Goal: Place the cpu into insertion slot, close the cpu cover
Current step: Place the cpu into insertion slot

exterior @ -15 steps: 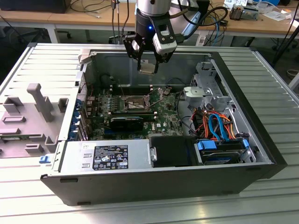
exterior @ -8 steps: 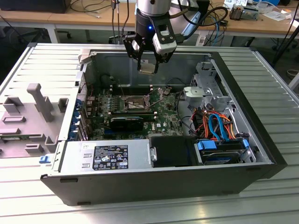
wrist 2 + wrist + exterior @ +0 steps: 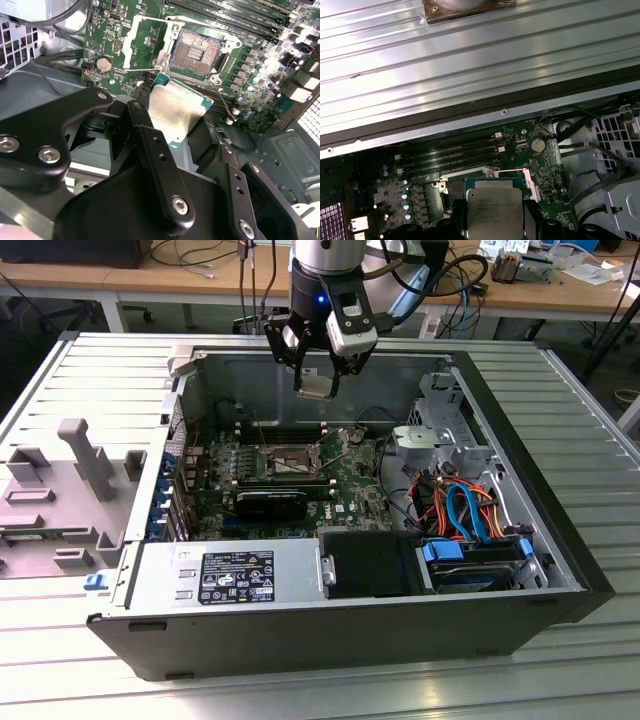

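My gripper (image 3: 316,382) hangs above the open computer case, shut on the cpu (image 3: 314,389), a flat silver square with a green edge. In the second wrist view the cpu (image 3: 177,107) sits tilted between the black fingers (image 3: 142,117), just short of the insertion slot (image 3: 197,50). The slot's dark pin field is bare. The cpu cover (image 3: 134,42) is flipped open beside the slot, and its lever wire (image 3: 222,102) stands free. In the first wrist view the cpu (image 3: 495,207) hides most of the insertion slot (image 3: 454,189). In the exterior view the insertion slot (image 3: 288,458) lies on the motherboard below the gripper.
Long black memory slots (image 3: 450,152) run behind the socket. A grey drive cage (image 3: 440,430) and orange and blue cables (image 3: 460,505) fill the case toward the exterior view's right. The power supply (image 3: 230,575) lies along the front. A grey plastic shroud (image 3: 70,480) rests outside the case.
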